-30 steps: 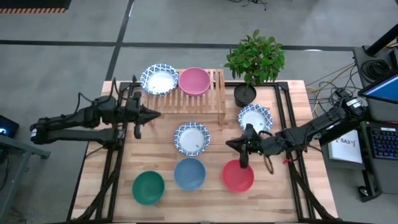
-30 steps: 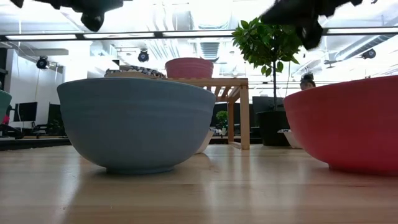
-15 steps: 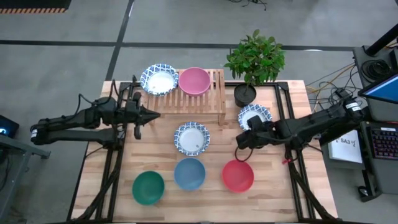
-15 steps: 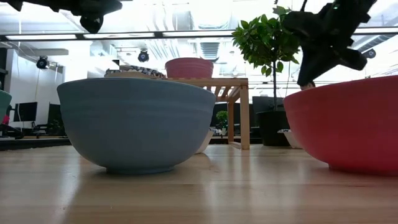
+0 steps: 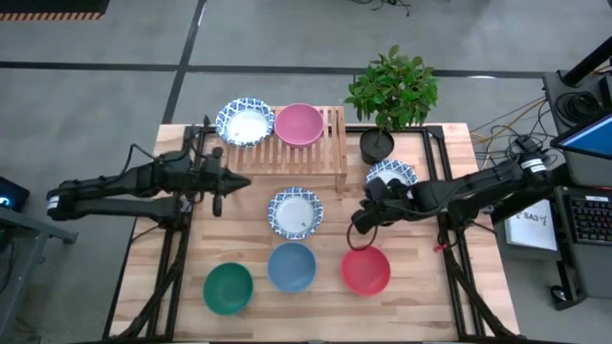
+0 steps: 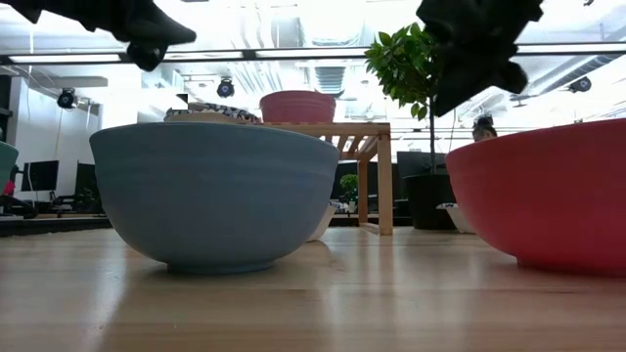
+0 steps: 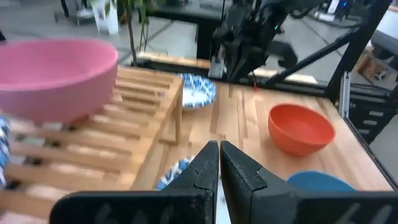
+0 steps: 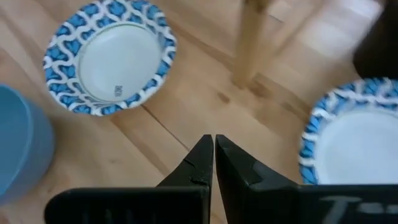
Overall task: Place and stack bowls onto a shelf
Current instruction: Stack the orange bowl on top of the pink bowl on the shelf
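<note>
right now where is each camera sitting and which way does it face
High: overhead, straight down; both arms, shelf.
Low: tabletop height, level across; blue bowl and red bowl close, arms overhead.
Left wrist: past shut left gripper toward pink bowl.
Right wrist: down past shut right gripper at patterned bowl.
Shared: the red bowl, high and left wrist.

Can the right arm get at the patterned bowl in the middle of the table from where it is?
Probably yes. The right end effector, shut and empty, hovers beside that patterned bowl with only bare table between them. It would need to open first.
</note>
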